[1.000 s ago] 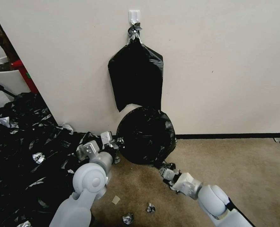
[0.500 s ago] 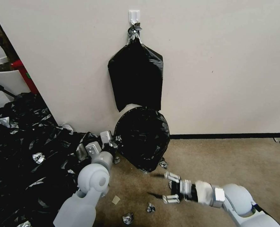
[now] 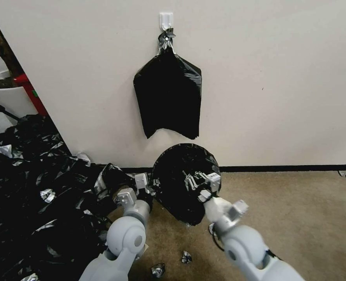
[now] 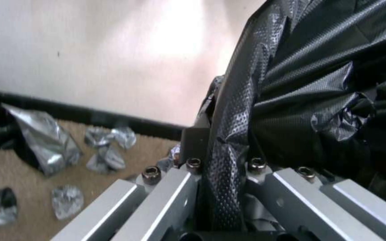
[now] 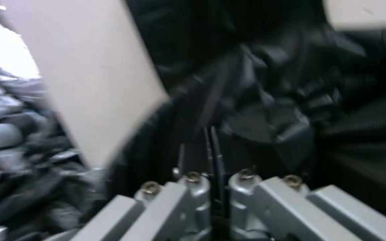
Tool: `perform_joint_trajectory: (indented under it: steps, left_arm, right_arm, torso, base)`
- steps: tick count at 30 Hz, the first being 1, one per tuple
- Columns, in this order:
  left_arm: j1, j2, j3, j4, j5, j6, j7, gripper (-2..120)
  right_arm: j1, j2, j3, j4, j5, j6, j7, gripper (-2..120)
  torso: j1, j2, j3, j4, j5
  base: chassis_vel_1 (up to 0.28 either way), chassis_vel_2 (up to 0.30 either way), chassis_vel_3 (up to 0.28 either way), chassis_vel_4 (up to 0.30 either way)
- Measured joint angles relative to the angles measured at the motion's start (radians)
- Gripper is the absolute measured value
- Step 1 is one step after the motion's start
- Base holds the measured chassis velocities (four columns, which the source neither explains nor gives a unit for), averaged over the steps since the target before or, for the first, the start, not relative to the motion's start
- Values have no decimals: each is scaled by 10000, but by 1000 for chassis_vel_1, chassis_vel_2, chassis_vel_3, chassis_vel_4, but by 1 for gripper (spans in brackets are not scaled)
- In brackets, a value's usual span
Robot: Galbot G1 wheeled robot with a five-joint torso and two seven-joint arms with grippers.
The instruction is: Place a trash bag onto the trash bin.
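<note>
While the trash bag (image 3: 180, 181) covers the trash bin's mouth as a round, glossy black disc of wrinkled plastic with silvery glints, none of the bin's cream-white wall shows past the film. It stands on the carpet (image 3: 290, 218) against the wall (image 3: 266, 78), below the flat stack of black bags (image 3: 168, 97) hanging from a hook (image 3: 165, 19).

My left gripper (image 3: 151, 183) reaches in low from the bag's left edge, its fingers (image 4: 193, 187) pinching a fold of dimpled film that runs up between them in the left wrist view. My right gripper (image 3: 198, 183) angles up from the floor with the forearm raised, laid over the bag's front face on the right, its fingers (image 5: 202, 187) pressed nearly together over dark plastic. A heap of black bags (image 3: 28, 187) lies to my left.
</note>
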Motion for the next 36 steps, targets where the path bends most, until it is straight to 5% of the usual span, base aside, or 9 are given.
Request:
perform_joint_trajectory:
  steps: [6, 20, 28, 33, 36]
  left_arm:
    - [231, 101, 44, 88, 1158, -952, 882, 2]
    - [805, 200, -36, 153, 2792, -2174, 2412, 2]
    - [793, 190, -38, 240, 2846, -2208, 2481, 2]
    - [720, 122, 132, 335, 2947, -2192, 2461, 2]
    - [793, 35, 366, 338, 3086, -2189, 2498, 2]
  right_arm:
    - [925, 400, -842, -78, 945, -2035, 3185, 0]
    - [2936, 297, -1227, -1334, 2201, -4723, 5897, 0]
    - [2695, 92, -1021, -1324, 1415, -5275, 6103, 0]
    - [2236, -30, -1223, -611, 1544, -4891, 4680, 0]
    - [2199, 251, -1506, -831, 1924, -4986, 4828, 0]
  torso:
    - [0, 0, 0, -2, 0]
    - [0, 0, 0, -1, 1]
    - [0, 0, 1, -2, 1]
    - [-1, 0, 0, -1, 2]
    - [0, 0, 0, -1, 3]
  base:
    - [0, 0, 0, 0]
    - [0, 0, 0, 0]
    - [0, 0, 0, 0]
    - [0, 0, 0, 0]
    - [0, 0, 0, 0]
